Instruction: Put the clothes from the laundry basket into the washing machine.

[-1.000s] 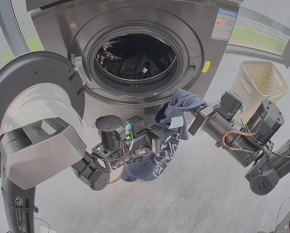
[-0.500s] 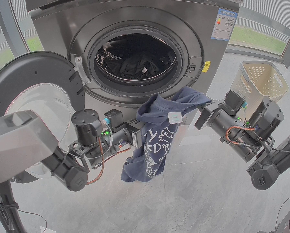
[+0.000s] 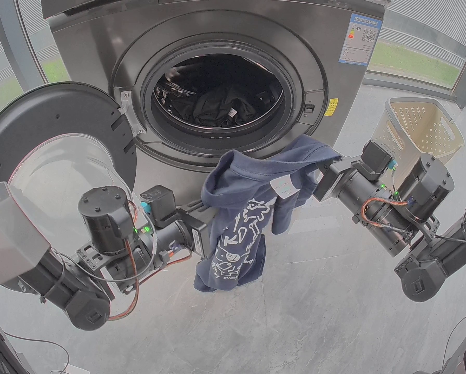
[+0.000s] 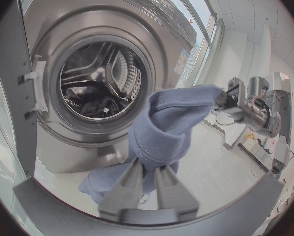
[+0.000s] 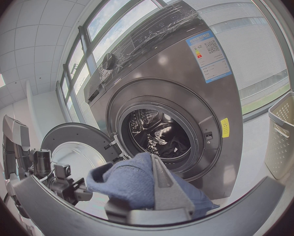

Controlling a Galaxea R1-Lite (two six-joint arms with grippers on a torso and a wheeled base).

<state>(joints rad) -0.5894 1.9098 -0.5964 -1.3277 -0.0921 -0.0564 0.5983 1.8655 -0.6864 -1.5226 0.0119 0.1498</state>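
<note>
Navy knit shirt (image 3: pixel 253 193), white printed lettering and white tag (image 3: pixel 285 187), hangs spread between both grippers, below the washer (image 3: pixel 87 53) mouth. Left gripper (image 4: pixel 148 169) pinched on a stitched hem. Right gripper (image 3: pixel 320 173) looks clamped on the far edge, one finger hidden. Dark clothes (image 3: pixel 217 105) lie in the steel drum. Blue-edged label (image 3: pixel 359 38) and yellow sticker (image 3: pixel 330 107) on the front. Perforated beige basket (image 3: pixel 425 125) stands to the right.

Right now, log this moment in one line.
left gripper: shut on shirt | right gripper: shut on shirt | shirt: hanging between them, outside washer | drum: dark clothes inside
</note>
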